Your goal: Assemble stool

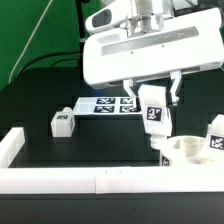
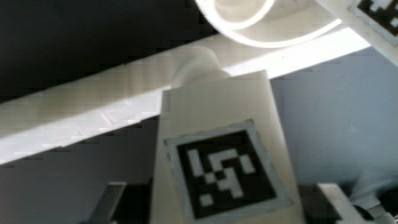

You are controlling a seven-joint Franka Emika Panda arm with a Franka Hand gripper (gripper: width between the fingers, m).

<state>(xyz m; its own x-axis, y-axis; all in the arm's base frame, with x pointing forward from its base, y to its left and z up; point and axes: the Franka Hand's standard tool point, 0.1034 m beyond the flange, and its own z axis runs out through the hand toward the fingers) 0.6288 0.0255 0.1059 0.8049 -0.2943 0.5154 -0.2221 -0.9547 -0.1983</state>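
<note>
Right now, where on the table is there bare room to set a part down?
Bare black table between the loose leg, the marker board and the front rail. Crowded at the exterior view's right: gripper straddling the upright leg, seat disc, third leg.

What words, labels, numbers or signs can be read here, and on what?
No words, brands or numbers can be read in either view.
Black-and-white square tag, pattern only: on the leg at the claw.
Similar tags on the marker board and the loose leg: too small to make out.
</note>
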